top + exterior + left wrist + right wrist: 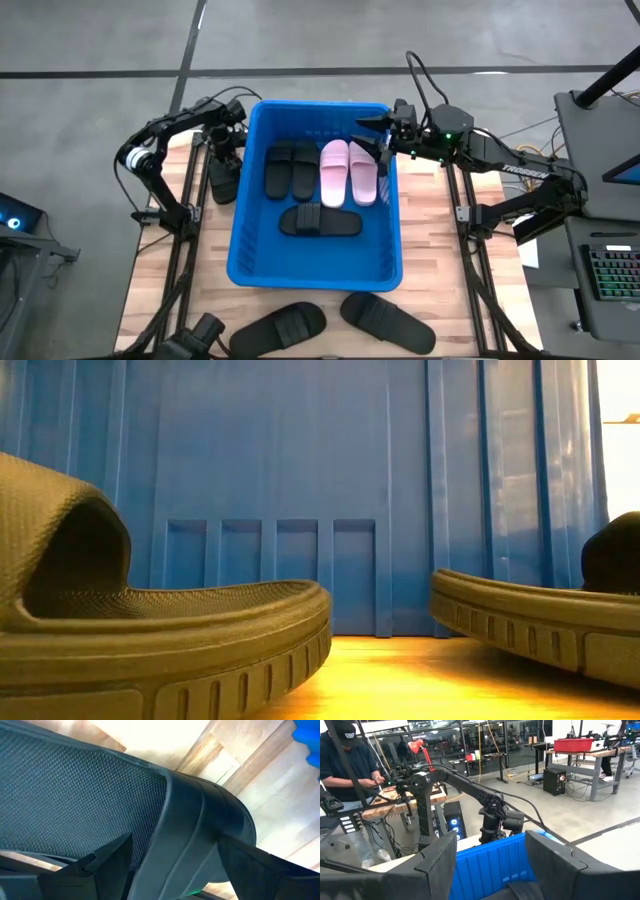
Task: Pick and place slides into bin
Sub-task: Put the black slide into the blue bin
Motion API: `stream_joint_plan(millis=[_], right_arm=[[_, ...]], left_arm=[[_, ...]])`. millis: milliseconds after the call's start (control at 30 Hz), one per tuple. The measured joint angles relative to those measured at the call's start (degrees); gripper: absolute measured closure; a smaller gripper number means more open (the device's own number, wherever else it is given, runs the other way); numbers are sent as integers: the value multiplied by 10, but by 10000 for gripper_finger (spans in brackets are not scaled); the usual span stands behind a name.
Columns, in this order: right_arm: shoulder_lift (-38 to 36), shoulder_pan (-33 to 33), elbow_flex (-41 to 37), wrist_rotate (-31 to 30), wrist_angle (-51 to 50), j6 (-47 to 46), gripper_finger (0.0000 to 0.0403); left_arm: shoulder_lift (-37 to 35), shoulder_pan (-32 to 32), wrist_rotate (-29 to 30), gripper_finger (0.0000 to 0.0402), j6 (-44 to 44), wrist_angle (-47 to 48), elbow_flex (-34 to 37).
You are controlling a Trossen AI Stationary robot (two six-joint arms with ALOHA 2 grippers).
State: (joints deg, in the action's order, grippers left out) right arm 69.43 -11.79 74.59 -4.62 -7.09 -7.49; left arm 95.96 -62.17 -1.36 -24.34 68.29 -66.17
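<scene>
A light wooden table [430, 250] on a grey workshop floor carries the blue bin [246, 255], which is set at the centre so that both arms can reach into it. Taken from the near edge outward in the high view, two black slides are left outside the bin at about 6 o'clock, the near left slide [279, 327] and the near right slide [388, 320]; they are not yet loaded. Inside the bin, one black slide [320, 221] is laid crosswise on the floor, and beyond it, toward 12 o'clock, a black pair [291, 169] and a pink pair [349, 171] are lined up side by side. At 9 o'clock of the bin, just outside its wall, the left gripper [226, 150] is lowered over another black slide [150, 815] on the table; its fingers [107, 857] are spread wide to either side of the ribbed strap and no clamp is made yet, a pose judged to be the approach for a pick. At about 2 o'clock the right gripper [383, 140] is held above the bin's far right rim, fingers wide and empty; it does not touch the pink pair. A person at a workbench is seen in the room beyond.
</scene>
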Motion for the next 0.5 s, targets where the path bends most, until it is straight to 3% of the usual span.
stream_joint_plan(millis=[300,500], right_arm=[[0,0,0,0,0,0,179],[0,0,0,0,0,0,179]], left_arm=[[9,0,-2,131,-5,3,0],[10,0,-1,179,-7,4,0]])
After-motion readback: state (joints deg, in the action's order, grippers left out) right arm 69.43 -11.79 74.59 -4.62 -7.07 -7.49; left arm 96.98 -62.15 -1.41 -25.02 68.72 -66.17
